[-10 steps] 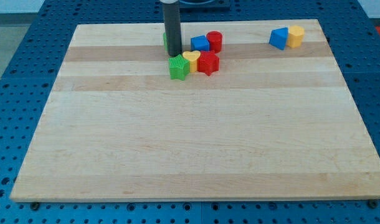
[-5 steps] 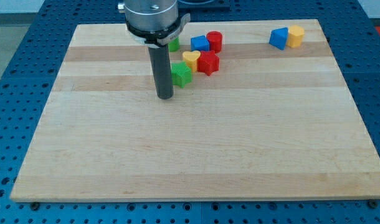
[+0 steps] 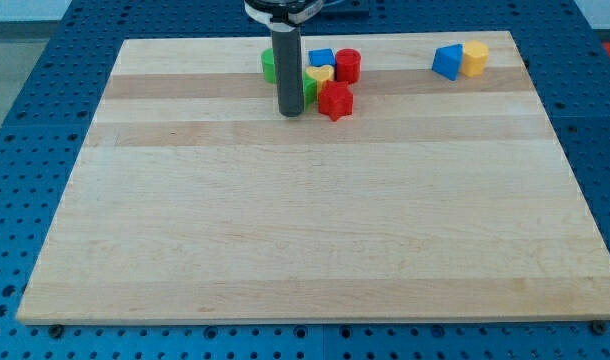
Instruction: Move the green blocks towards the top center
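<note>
Green blocks [image 3: 269, 66] — near board [image 3: 185, 220] top

Straight dark grey rod [image 3: 290, 70], silver collar.

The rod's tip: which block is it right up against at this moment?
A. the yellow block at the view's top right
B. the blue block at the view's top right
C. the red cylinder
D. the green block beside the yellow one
D: my tip sits at the view's left edge of the green block, which is mostly hidden behind the rod and pressed in with the yellow block; the top-right pair stands far off.
</note>
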`<state>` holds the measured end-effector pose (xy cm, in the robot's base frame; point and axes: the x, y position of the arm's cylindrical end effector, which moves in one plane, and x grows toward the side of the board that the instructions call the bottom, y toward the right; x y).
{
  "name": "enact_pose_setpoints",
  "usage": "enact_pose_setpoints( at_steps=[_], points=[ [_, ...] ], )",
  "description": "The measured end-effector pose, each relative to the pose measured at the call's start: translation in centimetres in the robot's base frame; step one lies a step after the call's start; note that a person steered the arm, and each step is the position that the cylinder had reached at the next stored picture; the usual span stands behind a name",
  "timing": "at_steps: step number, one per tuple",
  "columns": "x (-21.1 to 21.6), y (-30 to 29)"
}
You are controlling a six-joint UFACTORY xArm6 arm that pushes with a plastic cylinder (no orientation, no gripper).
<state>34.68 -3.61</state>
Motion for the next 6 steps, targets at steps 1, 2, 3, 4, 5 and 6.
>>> enact_pose_setpoints(
  at_steps=[1,2,3,4,5,6],
  points=[
    [-0.8,0.1],
    [0.1,0.1],
    [4.7,1.7],
    [6.2,6.5],
    [4.9,8.6],
    [3.8,8.5]
  ],
)
